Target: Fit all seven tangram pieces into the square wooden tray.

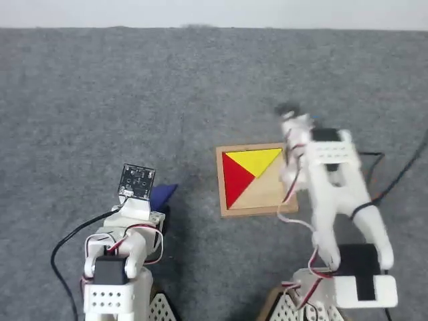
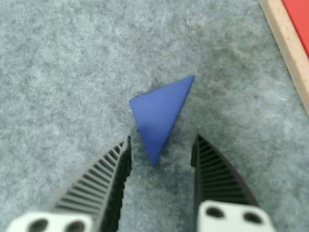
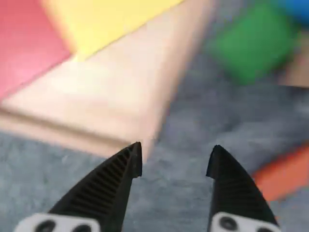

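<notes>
Triangle (image 2: 159, 113) tip sits inside spread left pincer (image 2: 162, 140); spread right pincer (image 3: 176, 146) at tray (image 3: 58, 128) corner, green piece (image 3: 253, 41) near.

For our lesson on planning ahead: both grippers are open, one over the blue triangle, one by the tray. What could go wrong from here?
1. The left gripper straddles only the narrow tip of the blue triangle; closing there may squeeze it out.
2. The right gripper hangs at the rim of the tray; a finger could catch it and shift the red piece and the yellow piece.
</notes>
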Robot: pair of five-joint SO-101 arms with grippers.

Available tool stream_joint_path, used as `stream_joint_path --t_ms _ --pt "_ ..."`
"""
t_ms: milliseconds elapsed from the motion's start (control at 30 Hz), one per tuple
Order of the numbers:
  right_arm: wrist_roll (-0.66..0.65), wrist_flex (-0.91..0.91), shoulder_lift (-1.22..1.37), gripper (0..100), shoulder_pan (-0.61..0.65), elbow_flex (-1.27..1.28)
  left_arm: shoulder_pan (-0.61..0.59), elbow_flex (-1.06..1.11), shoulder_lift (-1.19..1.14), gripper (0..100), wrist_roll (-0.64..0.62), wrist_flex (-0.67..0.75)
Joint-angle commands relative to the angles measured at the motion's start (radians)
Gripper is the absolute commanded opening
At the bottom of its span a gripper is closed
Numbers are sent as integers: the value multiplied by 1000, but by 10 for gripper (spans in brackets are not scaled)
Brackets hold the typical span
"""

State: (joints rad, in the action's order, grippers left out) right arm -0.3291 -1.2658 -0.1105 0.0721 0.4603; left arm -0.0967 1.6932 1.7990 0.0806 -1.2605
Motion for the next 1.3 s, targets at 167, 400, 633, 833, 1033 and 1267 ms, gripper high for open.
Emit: stream_joint_path --t_ms 167,400,633,833,1033,1267 --pt "18 -102 8 226 -173 -272 5 -10 18 200 -11 -2" --pt "-61 -12 182 226 -278 -273 5 -10 18 200 -11 -2" --pt "-316 51 234 229 -271 -301 5 -10 18 200 -11 -2" --pt "-525 58 237 230 -254 -316 5 -10 18 200 -11 -2" --pt "-586 133 251 230 -254 -310 5 -10 18 200 -11 -2" --pt "-658 159 387 230 -231 -373 5 -10 18 200 -11 -2"
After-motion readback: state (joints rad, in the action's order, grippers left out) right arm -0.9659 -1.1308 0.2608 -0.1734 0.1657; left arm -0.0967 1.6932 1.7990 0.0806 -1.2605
